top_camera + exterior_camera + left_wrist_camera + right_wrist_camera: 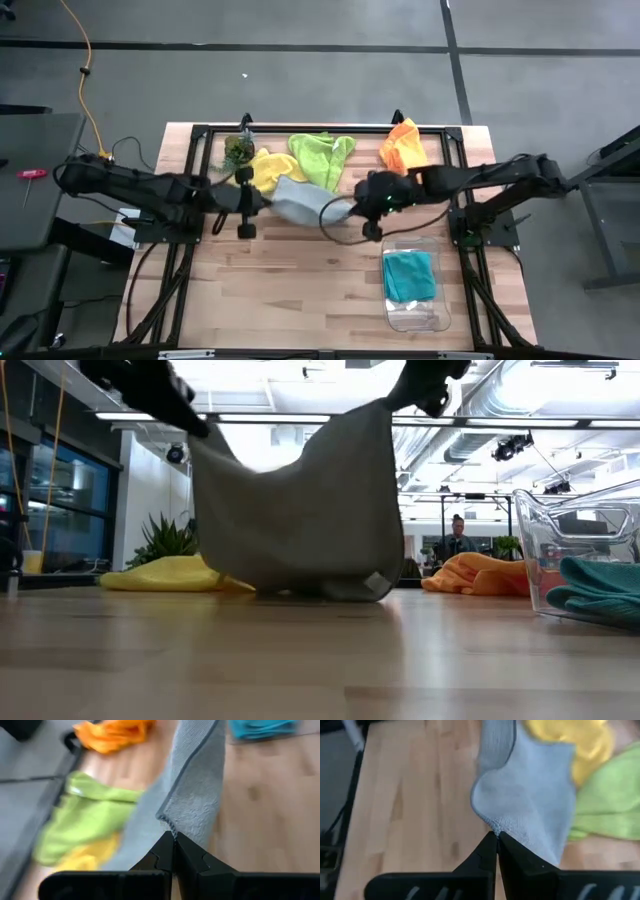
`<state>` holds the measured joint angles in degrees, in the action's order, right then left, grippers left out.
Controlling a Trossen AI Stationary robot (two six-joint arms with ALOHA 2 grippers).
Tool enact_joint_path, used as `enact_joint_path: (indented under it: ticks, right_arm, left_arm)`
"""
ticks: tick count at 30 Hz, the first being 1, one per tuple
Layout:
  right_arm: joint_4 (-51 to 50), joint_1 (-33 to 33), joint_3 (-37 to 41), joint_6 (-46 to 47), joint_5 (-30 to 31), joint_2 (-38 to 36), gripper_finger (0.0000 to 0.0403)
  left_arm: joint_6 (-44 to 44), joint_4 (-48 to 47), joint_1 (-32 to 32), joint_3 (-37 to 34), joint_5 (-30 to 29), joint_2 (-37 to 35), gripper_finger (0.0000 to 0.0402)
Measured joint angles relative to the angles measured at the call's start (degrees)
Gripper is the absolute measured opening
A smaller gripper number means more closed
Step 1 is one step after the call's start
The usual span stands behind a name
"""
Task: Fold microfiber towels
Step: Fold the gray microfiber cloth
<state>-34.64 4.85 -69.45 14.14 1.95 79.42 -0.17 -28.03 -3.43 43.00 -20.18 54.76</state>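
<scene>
Wooden worktop (300, 290) under bright shop lighting carries the scene. Left fingers (172, 851) are pressed fully together on one corner of the grey towel (300, 200); right fingers (496, 849) are likewise pinched tight on the opposite corner, so the cloth hangs between them, its lower edge brushing the wood. Beyond lie the yellow towel (268, 166), lime green towel (322, 155) and orange towel (403, 145); the teal towel (409, 274) sits in the clear bin (436, 312). Each pinch looks thin, so a corner could slip, or the sagging cloth could drag its neighbours. No writing is legible.
</scene>
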Motion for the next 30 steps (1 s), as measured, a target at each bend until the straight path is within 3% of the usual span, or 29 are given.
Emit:
enact_joint_path:
  ticks: [9,13,18,25,30]
  right_arm:
    - [1.61,5.95,0.0,4.14,-5.19,7.37,0.0]
    - [0.44,5.45,-0.07,3.78,-5.07,7.12,0.0]
    - [-8.19,0.83,-3.54,-0.62,-1.06,3.13,0.0]
    - [-22.13,-7.08,-14.8,-12.62,7.35,1.65,0.0]
    - [-25.45,-10.33,-22.99,-16.58,11.33,2.11,0.0]
  left_arm:
    - [-23.6,-2.1,-15.96,-2.15,-0.47,0.0,0.0]
    - [-28.05,-2.23,-18.26,-0.65,-5.21,-0.06,0.0]
    - [-19.31,-1.92,-14.35,4.0,-10.98,-1.68,0.0]
    - [-3.16,-2.01,-3.86,6.55,-11.0,-1.92,0.0]
    - [8.99,-1.22,2.29,8.62,-11.21,-1.9,0.0]
